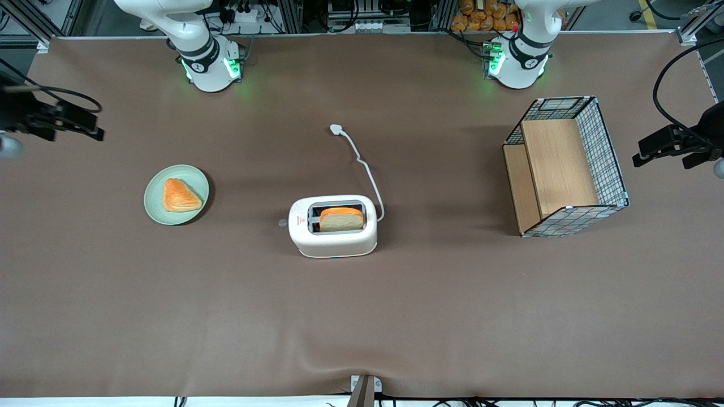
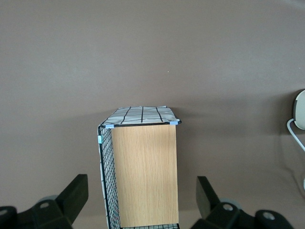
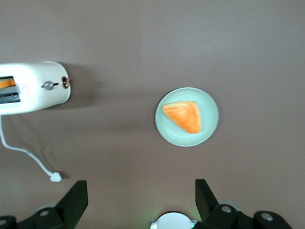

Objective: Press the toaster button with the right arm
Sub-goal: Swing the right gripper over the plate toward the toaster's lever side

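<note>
High above the plate (image 3: pixel 209 129) hangs the gripper (image 3: pixel 140 202), its fingers (image 3: pixel 74 200) spread wide and holding nothing. On that plate lies a pastry wedge (image 3: pixel 182 116). Well apart from the plate stands the toaster (image 1: pixel 332 226), bread (image 1: pixel 341 219) in one slot, the toaster button (image 1: pixel 283 223) on its end facing the plate, with bare tablecloth between.

Brown cloth-covered surface (image 1: pixel 169 316) carries everything. Cream toaster (image 1: pixel 332 233) near middle, bread slice in one slot, white cord (image 1: pixel 366 169) trailing to plug (image 1: pixel 336 129) farther from front camera. Pale green plate (image 1: pixel 156 204) with triangular pastry toward working arm's end. Wire basket (image 1: pixel 606 148) with wooden panels toward parked arm's end. Gripper (image 1: pixel 56 121) hangs high over working arm's end, jaws spread.
</note>
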{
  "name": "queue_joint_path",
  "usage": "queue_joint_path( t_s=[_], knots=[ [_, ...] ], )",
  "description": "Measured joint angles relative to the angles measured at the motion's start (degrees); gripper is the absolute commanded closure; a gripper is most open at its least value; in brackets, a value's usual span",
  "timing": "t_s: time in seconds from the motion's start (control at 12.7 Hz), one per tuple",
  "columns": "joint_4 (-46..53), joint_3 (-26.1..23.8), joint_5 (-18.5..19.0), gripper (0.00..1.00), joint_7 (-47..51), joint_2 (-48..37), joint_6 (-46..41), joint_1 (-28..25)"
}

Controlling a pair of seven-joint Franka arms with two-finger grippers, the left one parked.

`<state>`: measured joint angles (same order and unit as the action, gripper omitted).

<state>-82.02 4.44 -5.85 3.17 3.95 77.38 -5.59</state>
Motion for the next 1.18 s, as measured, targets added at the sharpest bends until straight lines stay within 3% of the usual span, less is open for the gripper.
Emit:
queue_joint_path(
  t_s=[0.39, 0.79, 1.18],
  knots=[
    [-0.85, -0.09, -2.34, 0.00, 0.32, 4.78, 1.61, -3.35],
    [-1.95, -0.07, -8.46, 0.00, 0.34, 9.61, 3.51, -3.63],
    [-2.40, -0.10, -19.27, 0.00, 0.30, 15.94, 4.95, -4.67]
  ],
)
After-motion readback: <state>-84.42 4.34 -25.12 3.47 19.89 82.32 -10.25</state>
